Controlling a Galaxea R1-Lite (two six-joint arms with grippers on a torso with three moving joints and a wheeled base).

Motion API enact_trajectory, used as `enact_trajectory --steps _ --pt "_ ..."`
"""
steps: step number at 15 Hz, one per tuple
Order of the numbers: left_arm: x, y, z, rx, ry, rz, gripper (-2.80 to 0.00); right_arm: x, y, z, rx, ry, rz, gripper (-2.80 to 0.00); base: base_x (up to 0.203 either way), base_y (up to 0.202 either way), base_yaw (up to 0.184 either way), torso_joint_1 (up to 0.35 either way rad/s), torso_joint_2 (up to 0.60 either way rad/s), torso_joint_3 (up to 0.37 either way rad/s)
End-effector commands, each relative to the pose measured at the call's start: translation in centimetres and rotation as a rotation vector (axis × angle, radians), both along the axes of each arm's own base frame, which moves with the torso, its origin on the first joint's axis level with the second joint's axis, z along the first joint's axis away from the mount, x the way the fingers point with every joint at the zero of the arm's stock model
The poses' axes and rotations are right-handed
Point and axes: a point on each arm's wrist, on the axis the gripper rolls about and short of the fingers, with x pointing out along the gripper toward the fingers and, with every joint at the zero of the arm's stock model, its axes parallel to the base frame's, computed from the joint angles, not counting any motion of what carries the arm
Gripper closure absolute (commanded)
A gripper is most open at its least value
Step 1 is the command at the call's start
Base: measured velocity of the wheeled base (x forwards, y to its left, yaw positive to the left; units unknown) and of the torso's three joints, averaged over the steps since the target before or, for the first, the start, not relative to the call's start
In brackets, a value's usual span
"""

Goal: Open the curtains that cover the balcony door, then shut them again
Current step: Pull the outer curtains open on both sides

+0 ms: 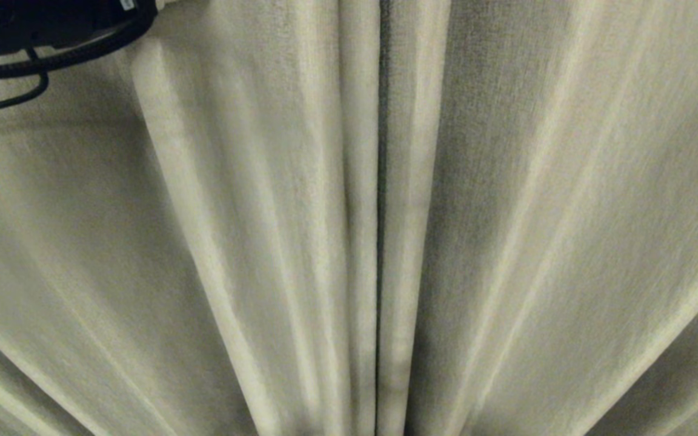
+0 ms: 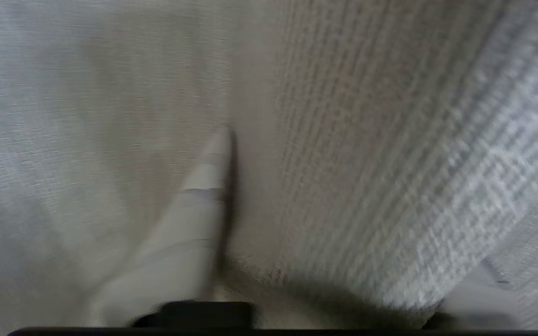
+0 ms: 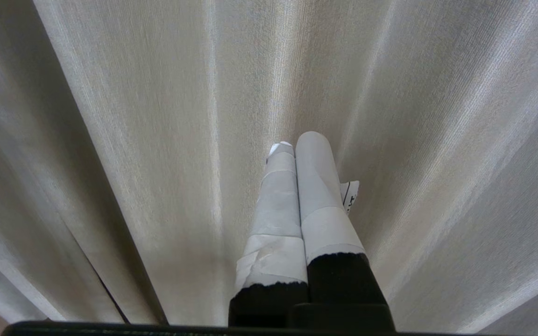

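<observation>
Woven cream cloth fills every view: the curtains (image 1: 234, 242) hang drawn together, their hemmed edges meeting in a dark seam at centre. Soft, light and yielding, they should gather best when pinched at a hem. Left gripper (image 2: 325, 224), at ten o'clock in the head view, has a thick pleat lying between its fingers (image 2: 203, 182); whether it grips yet cannot be told. Right gripper (image 3: 294, 149) hangs clenched, empty, just before the fabric.
</observation>
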Motion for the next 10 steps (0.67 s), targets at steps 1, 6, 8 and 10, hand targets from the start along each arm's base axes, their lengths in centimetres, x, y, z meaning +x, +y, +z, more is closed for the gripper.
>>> enact_trajectory --steps 1,6,8,10 --pt "-0.3 0.1 0.2 -0.002 -0.01 0.007 0.0 0.0 0.0 0.0 -0.001 0.002 0.001 0.0 0.0 0.0 0.0 0.0 0.0 0.0" --pt "-1.9 1.4 1.2 0.002 -0.055 0.054 0.0 0.0 0.0 0.0 -0.001 0.002 0.001 0.0 0.0 0.0 0.0 0.0 0.0 0.0" --pt "-1.9 2.3 1.3 -0.004 -0.055 0.126 0.0 0.0 0.0 0.0 -0.001 0.002 0.001 0.0 0.0 0.0 0.0 0.0 0.0 0.0" --pt "-1.8 3.2 1.4 -0.013 -0.058 0.226 0.0 0.0 0.0 0.0 -0.001 0.002 0.001 0.0 0.0 0.0 0.0 0.0 0.0 0.0"
